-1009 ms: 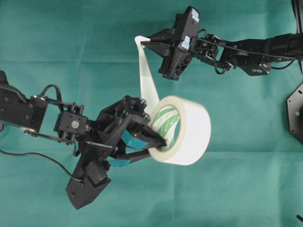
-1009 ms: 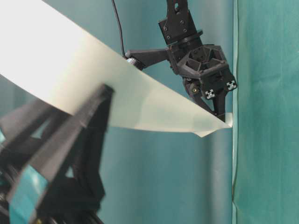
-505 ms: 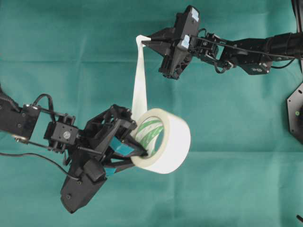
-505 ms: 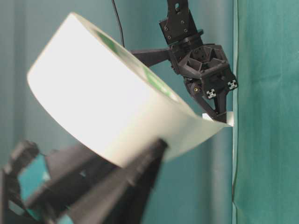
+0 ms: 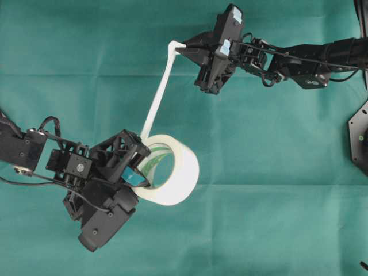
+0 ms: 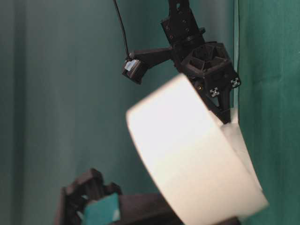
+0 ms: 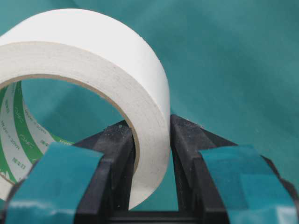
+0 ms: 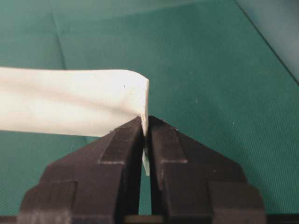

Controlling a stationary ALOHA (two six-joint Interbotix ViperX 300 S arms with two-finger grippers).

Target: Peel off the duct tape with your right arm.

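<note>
The duct tape [image 5: 187,172] is a white roll with green print in its core, held in the air left of centre. My left gripper [image 5: 150,179], with teal pads, is shut on the roll's wall: one finger [image 7: 117,140] inside the core, the other outside [image 7: 187,135]. A long peeled strip [image 5: 158,92] runs from the roll up to my right gripper [image 5: 175,48], whose plain black jaws are shut on the strip's end [image 8: 145,107]. In the table-level view the roll [image 6: 187,154] fills the foreground and partly hides the right gripper [image 6: 228,115].
Green cloth [image 5: 270,218] covers the table. A black mount [image 5: 359,138] stands at the right edge. The left arm's cable [image 5: 34,183] trails at the left edge. A cloth backdrop seam [image 6: 236,70] runs vertically behind the right arm.
My left gripper has carried the roll down and to the left, away from the right gripper. The peeled strip has grown longer and tauter. The right gripper has barely moved.
</note>
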